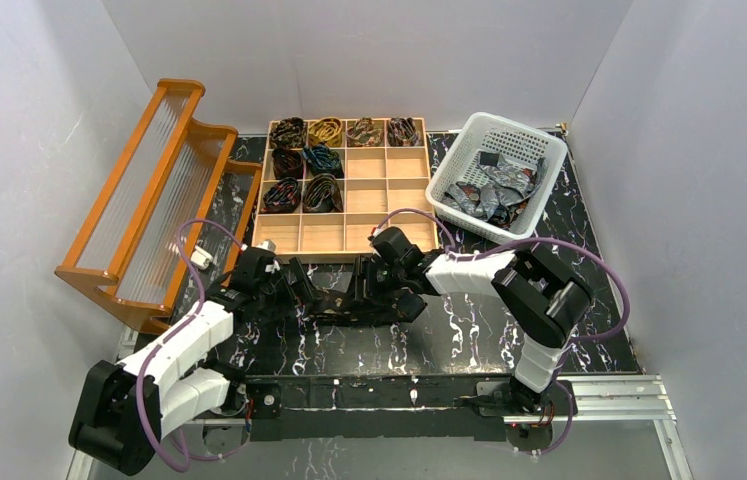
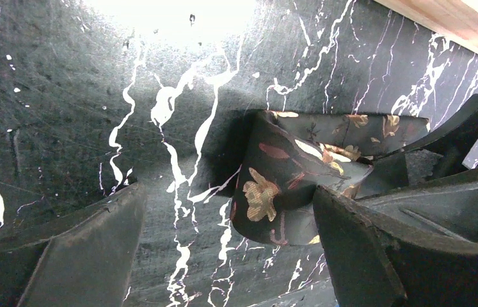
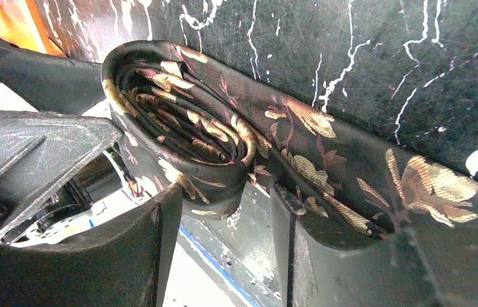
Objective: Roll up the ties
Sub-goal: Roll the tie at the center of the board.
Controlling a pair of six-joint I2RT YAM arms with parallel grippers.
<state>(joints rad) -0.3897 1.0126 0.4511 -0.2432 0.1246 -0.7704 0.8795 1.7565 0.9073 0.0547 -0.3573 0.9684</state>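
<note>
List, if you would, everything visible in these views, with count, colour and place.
rolled ties: eight, patterned, mostly dark, in the wooden tray's rear row and left columns
part-rolled tie: one, dark brown with gold flowers, on the table between the two grippers
loose ties: count unclear, grey-silver, piled in the basket
wooden tray: one, light wood, rear centre
basket: one, white, rear right
rack: one, orange wood, left side
table: one, black with white veins
left gripper: one, black, open, at the part-rolled tie
right gripper: one, black, fingers either side of that tie's coil
</note>
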